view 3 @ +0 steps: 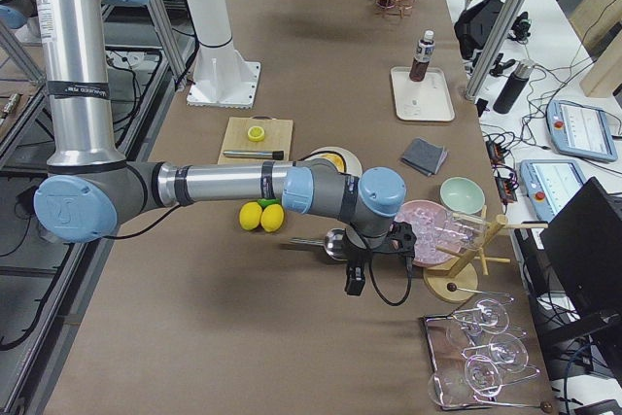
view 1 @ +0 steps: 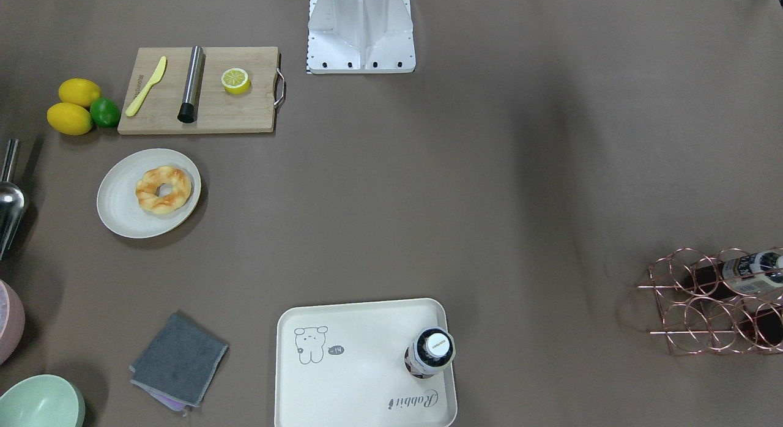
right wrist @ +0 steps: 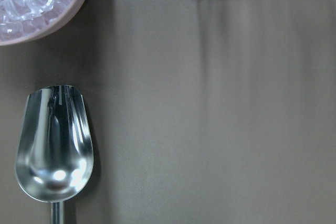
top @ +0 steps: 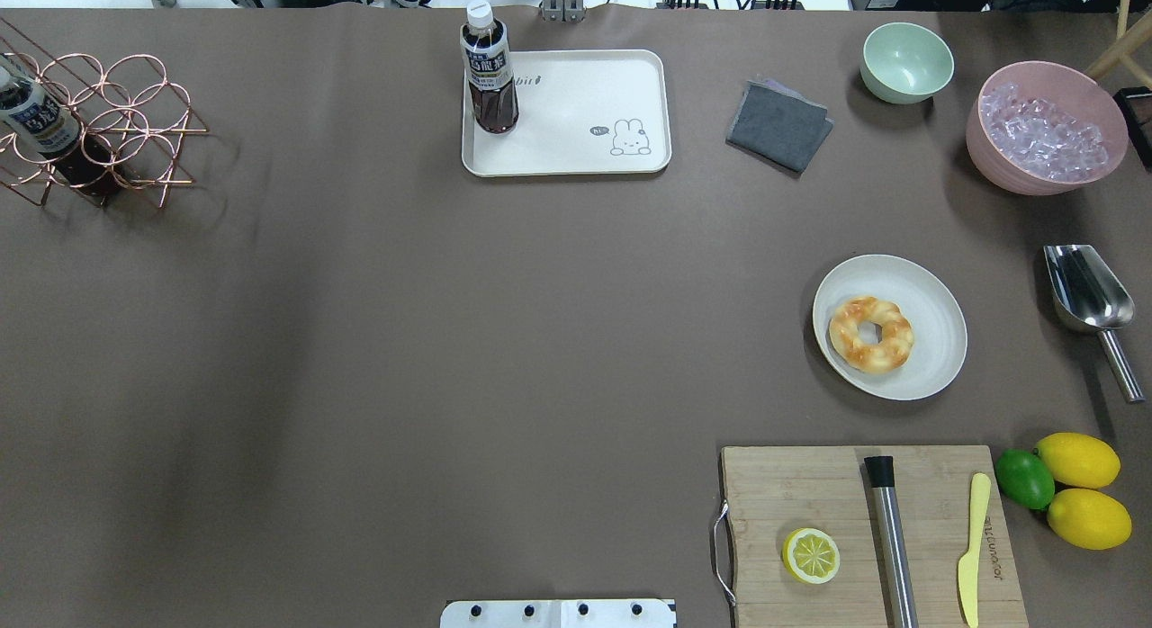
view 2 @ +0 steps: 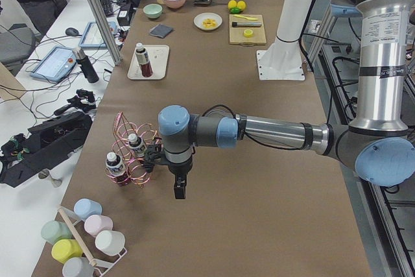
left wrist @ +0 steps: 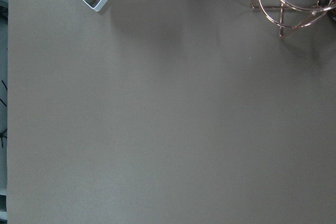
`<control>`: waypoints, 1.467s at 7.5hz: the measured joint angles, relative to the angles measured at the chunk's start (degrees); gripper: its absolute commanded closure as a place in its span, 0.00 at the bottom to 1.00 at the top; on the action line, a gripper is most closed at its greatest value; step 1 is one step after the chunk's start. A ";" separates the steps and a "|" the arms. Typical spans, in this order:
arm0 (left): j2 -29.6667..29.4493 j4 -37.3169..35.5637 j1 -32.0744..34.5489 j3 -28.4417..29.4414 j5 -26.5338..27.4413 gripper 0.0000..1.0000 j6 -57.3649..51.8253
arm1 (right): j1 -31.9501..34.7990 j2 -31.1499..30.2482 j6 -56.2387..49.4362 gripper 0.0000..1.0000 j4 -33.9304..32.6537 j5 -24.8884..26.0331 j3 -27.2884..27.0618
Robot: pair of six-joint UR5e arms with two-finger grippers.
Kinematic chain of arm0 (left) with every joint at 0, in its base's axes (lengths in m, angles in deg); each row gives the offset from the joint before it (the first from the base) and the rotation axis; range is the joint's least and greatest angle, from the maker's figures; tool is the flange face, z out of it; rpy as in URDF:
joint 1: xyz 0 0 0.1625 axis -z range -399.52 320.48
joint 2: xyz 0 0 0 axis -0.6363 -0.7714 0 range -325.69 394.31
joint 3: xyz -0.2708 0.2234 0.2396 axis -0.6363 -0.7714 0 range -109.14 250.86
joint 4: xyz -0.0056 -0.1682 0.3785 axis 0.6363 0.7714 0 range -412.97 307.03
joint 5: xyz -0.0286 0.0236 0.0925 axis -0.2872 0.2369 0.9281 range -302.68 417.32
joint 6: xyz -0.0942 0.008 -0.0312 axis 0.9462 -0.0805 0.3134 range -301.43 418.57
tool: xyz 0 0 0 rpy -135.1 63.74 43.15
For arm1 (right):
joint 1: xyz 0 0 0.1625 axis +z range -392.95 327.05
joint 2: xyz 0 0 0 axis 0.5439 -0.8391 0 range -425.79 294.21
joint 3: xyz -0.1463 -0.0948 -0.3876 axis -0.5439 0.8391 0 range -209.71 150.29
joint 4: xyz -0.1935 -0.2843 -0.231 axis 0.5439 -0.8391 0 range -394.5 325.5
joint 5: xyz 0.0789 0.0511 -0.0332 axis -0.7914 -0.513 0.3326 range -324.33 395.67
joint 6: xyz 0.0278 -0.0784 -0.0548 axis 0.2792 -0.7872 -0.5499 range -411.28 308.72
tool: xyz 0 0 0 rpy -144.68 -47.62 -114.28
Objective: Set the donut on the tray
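Donut [top: 870,333] sits on the round plate [top: 936,295], right of centre in the overhead view, nothing touching it. Tray [top: 576,115] is at top centre of that view, well apart from the plate. A bottle [top: 489,70] stands upright on the tray's left end; the rest of the tray is bare.

Right pincer [view 3: 354,279] shows only in the right side view, hanging over the surface near the scoop [right wrist: 54,145] and ice bowl [right wrist: 31,3]. Can't tell whether its jaws are wide or narrow. Left pincer [view 2: 179,189] shows only in the left side view, beside the wire rack [view 2: 133,160]; can't tell its opening either. Neither seems to carry anything, though both look small in those views.

My read: step in hand is the reach, and the right arm is the closer one.
- Come straight down and pinch one side of the ring through the hole.
- Looks soft, so squeeze lightly; the plate may slide if the approach is off vertical.
- Lift clear of the plate rim before moving across.
- Set down on the tray's bare middle or the bear end, away from the bottle, which could tip if bumped.

Around the path: grey cloth [top: 779,126] lies between plate and tray, flat, low risk. Green bowl [top: 905,61] is upper right. Cutting board [top: 792,484] with lemon half [top: 811,556] is lower right, off the route.
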 measured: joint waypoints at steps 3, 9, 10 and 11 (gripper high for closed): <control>-0.18 -0.01 -0.02 0.06 0.01 0.02 0.00 | 0.00 -0.05 0.00 0.00 0.00 0.00 0.04; -0.29 -0.09 -0.07 0.15 0.02 0.02 0.00 | 0.36 0.03 0.00 0.00 0.00 -0.13 -0.01; -0.29 -0.09 -0.09 0.16 0.02 0.02 0.00 | 0.46 0.03 0.00 0.00 0.00 -0.55 -0.01; -0.29 -0.09 -0.10 0.21 0.02 0.02 0.00 | 0.54 0.01 0.00 0.00 0.00 -1.03 -0.01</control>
